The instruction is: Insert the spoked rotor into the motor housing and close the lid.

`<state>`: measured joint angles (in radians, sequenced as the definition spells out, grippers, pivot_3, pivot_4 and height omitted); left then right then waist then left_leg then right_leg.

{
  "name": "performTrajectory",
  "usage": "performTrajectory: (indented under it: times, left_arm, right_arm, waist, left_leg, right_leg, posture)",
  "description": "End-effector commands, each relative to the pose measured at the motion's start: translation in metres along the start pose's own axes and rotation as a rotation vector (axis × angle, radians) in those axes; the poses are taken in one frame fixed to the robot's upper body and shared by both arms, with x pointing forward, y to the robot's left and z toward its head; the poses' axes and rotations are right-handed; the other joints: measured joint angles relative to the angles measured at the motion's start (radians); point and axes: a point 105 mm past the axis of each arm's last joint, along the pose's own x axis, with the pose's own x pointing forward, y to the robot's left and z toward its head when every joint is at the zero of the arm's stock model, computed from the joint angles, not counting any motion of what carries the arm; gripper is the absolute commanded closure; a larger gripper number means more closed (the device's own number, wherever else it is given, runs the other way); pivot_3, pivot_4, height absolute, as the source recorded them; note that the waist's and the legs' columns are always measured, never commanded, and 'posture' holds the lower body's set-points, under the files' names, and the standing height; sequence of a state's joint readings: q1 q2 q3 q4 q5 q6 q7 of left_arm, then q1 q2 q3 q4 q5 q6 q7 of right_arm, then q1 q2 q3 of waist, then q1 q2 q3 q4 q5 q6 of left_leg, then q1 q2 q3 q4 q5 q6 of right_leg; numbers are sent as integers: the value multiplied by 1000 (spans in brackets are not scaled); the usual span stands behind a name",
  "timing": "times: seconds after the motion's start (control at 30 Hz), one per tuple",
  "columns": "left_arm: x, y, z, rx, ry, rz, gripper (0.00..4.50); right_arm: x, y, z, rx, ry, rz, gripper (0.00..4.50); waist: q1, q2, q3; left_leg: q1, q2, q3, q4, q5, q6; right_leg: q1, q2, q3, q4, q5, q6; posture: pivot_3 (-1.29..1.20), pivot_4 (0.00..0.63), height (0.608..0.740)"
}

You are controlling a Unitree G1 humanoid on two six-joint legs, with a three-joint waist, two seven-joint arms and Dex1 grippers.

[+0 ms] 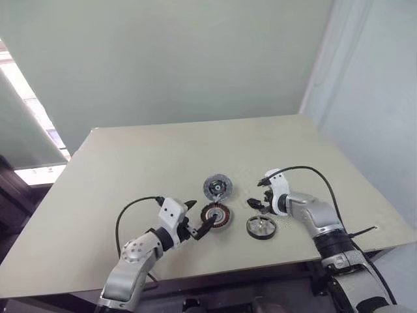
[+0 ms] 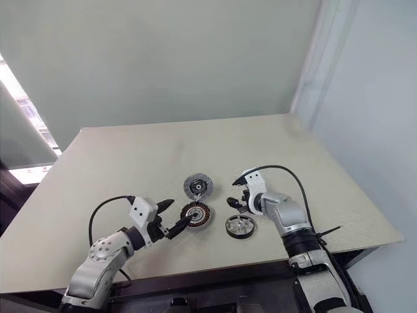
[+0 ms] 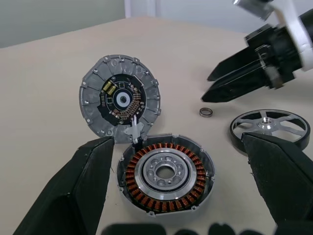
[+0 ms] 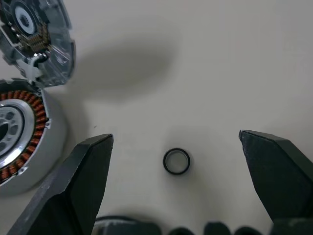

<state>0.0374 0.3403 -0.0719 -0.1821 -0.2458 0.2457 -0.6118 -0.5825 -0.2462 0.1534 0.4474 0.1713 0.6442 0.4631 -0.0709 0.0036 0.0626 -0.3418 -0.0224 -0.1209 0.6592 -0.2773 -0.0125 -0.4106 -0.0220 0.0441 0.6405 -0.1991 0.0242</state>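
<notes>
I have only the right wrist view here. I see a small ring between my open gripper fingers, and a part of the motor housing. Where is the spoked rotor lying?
Observer: The spoked rotor lies flat on the table, just on the robot's side of the right gripper, to the right of the motor housing.
Operator: And the left gripper, does it hold something?
Observer: No. The left gripper is open and empty, and it points at the housing from the housing's left side, close to it.
</notes>
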Motion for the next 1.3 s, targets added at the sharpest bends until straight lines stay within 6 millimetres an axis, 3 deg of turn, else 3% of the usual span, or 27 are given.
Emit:
performTrajectory:
  times: [0.03,0.5,1.2,1.3]
  left_arm:
    - [-1,-1,8,30,-33,-2,40]
    - [-2,2,6,39,-31,0,40]
    - [2,2,4,38,-33,-8,40]
    - [2,2,4,39,-35,-9,0]
  right_arm:
    - [4,0,14,-53,-44,0,0]
    - [17,-1,1,-85,15,-22,0]
    - [16,3,-13,-68,127,13,0]
    - [17,3,-16,-66,135,15,538]
  waist:
    - [0,0,0]
    - [-1,0,0]
    - [-1,1,0]
    - [-1,1,0]
  left_leg:
    - [0,0,0,0,0,0]
    - [0,0,0,0,0,0]
    - [1,0,0,0,0,0]
    - [1,0,0,-1,0,0]
  right_leg:
    - [0,0,0,0,0,0]
    - [0,1,0,0,0,0]
    - [0,1,1,1,1,1]
    - [0,1,1,1,1,1]
  posture:
    - [0,0,740]
    - [0,0,740]
    - [0,0,740]
    - [0,0,740]
